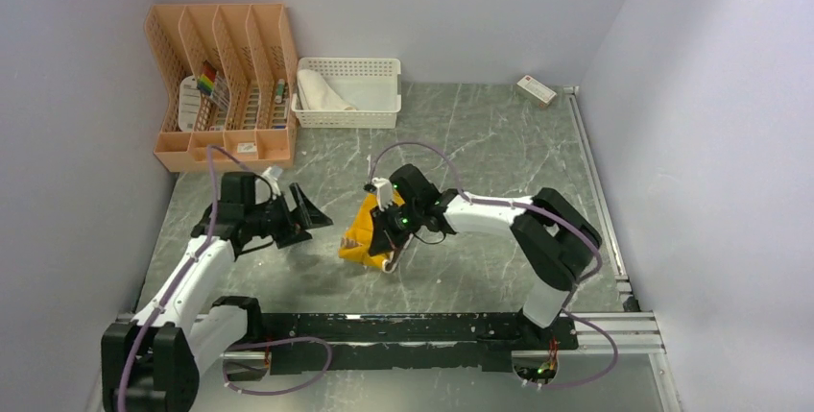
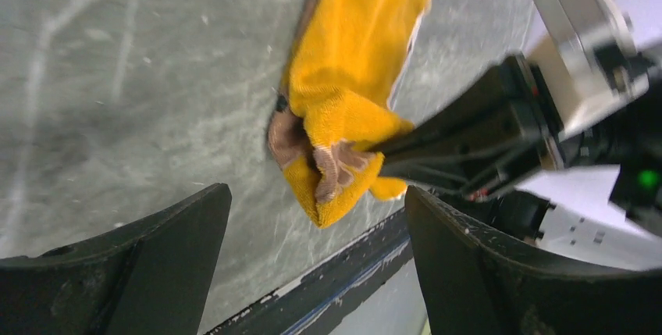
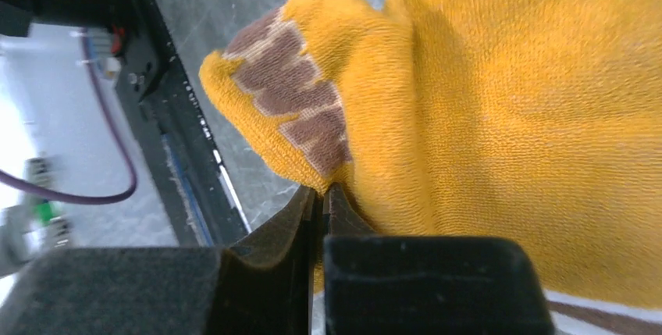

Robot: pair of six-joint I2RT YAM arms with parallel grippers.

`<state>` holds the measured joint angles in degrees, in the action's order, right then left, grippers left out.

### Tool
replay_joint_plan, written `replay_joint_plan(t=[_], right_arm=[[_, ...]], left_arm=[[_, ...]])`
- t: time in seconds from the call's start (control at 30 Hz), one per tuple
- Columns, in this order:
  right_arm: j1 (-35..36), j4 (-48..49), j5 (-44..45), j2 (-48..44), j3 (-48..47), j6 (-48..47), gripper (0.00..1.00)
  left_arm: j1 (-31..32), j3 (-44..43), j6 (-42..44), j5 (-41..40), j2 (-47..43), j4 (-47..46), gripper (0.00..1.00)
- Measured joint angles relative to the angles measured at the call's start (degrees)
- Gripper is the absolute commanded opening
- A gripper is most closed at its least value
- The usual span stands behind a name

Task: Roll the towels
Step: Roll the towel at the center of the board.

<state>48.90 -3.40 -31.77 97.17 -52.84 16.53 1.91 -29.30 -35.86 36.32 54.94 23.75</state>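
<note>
Top view, near edge: a black rail (image 1: 403, 327) carries both arm bases.
Top view, left tool (image 1: 305, 212): jaws spread wide, holding nothing, just left of the yellow towel (image 1: 357, 242).
Top view, right tool (image 1: 388, 239): down on the yellow towel, which lies bunched on the grey bench (image 1: 480, 157) at mid-depth between the two arms.
Top view, far side: the white towel (image 1: 322, 95) lies in the left end of a white lattice basket (image 1: 351, 64); an orange file rack (image 1: 221, 76) stands to its left and a small box (image 1: 536, 91) sits far right.
Left wrist view: the two black fingers (image 2: 140, 272) stand apart in the foreground; beyond them the right tool pinches the folded near end of the yellow towel.
Right wrist view: the jaws are closed tight on the towel's edge, beside a brown patterned patch (image 3: 300, 97).
</note>
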Motion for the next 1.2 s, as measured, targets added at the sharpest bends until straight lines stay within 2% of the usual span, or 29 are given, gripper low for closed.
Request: replay_joint_plan(t=[0.13,0.33,0.43,0.57,0.73,0.87,1.03,1.2], right_arm=[[-3.0,1.6,-8.2,3.7,1.5,4.2,0.00],[-3.9,3.0,-14.6,3.7,1.9,8.7,0.00],[-3.1,-1.3,-13.1,3.8,-0.5,9.1,0.00],[1.9,-8.5,-5.2,3.4,-8.3,7.6,0.00],[6.5,-9.0,-3.3,3.1,-10.4,7.0,0.00],[5.2,-5.7,-6.6,3.8,-6.0,9.6,0.00],[2.3,2.0,-11.9,5.1,0.3,15.4,0.00],[-0.2,11.2,-16.6,7.1,2.8,22.8,0.00]], left_arm=[[6.1,2.1,-2.2,-1.3,-1.1,-1.7,0.92],[10.2,6.5,-5.8,-2.2,-4.8,-2.3,0.91],[12.1,6.4,-6.7,-3.2,-6.4,-1.7,0.90],[12.5,4.9,-7.5,-6.6,-8.3,0.8,0.90],[12.5,3.3,-9.7,-9.4,-10.8,2.6,0.89],[12.5,3.4,-11.6,-9.8,-13.2,3.8,0.89],[12.5,5.4,-13.4,-10.0,-15.6,4.2,0.87],[12.5,8.5,-14.9,-9.9,-17.4,4.6,0.83]])
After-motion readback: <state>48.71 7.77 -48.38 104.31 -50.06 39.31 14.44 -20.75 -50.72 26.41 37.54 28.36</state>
